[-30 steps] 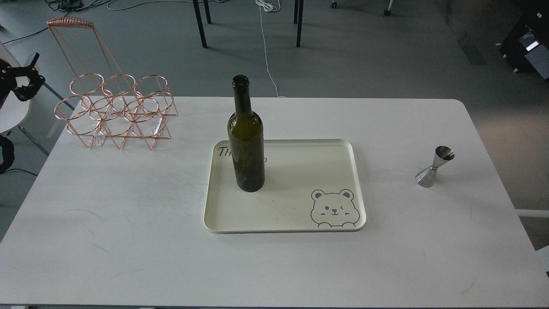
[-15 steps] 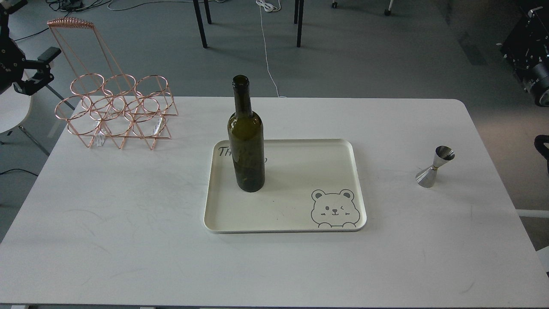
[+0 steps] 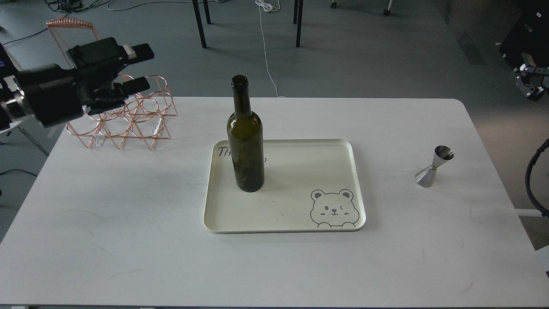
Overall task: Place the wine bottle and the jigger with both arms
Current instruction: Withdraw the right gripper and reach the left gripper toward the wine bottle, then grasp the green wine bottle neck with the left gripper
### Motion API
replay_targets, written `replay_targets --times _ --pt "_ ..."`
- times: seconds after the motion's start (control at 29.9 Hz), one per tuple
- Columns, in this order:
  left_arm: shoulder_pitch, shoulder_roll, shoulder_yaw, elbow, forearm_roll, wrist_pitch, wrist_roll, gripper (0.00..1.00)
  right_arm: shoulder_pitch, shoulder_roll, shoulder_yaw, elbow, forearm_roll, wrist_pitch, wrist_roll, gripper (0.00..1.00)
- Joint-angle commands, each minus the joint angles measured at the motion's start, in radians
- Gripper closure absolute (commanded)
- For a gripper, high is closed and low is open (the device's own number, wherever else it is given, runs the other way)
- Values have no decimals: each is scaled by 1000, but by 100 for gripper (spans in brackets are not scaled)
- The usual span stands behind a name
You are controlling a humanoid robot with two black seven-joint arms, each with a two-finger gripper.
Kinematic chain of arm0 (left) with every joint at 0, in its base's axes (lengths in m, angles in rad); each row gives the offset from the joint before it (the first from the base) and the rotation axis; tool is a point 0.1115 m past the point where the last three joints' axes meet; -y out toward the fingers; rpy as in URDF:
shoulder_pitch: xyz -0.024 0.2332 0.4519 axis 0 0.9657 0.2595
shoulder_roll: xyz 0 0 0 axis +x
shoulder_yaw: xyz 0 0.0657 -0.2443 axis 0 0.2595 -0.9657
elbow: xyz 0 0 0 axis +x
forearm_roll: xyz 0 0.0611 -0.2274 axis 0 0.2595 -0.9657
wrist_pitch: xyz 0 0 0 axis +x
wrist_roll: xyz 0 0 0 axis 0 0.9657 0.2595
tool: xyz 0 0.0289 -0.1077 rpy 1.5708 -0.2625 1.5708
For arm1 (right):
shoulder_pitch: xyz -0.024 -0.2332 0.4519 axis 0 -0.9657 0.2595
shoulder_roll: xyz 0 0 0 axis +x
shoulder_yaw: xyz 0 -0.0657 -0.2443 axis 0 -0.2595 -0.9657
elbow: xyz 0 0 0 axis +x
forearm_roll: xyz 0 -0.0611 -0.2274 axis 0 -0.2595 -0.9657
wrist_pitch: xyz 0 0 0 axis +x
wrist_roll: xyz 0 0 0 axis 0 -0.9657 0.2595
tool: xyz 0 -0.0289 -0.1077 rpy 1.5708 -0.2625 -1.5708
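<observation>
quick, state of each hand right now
left hand: open, holding nothing
right hand: cannot be told, small and dark at the frame edge

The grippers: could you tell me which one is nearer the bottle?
The left gripper, open in front of the copper rack; the right gripper sits at the far right edge.

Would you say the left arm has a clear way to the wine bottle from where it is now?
Probably yes. The left gripper hangs open above the copper wire rack, and only bare table lies between it and the wine bottle, which stands upright on the cream tray with nothing beside it.
</observation>
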Motion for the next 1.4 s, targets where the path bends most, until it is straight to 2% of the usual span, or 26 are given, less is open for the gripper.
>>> replay_targets --times 0.0,0.13,0.33,0.6,0.94,1.37 --pt "0 -3 2 -84 203 0 -1 1 -21 43 32 -71 31 13 -2 1" --pt "0 -37 3 -129 389 12 -3 1 -55 47 77 -86 42 13 -11 0" --pt "8 -140 17 -131 711 168 -3 1 -60 91 83 -88 48 13 -11 0" --pt "20 -236 26 -106 978 259 6 6 -58 91 107 -88 48 13 -11 0" --pt "18 -342 14 0 1043 292 25 6 -61 91 106 -88 48 13 -10 0" --pt "11 -408 -2 3 1038 326 54 6 -67 90 104 -89 47 13 -10 0"
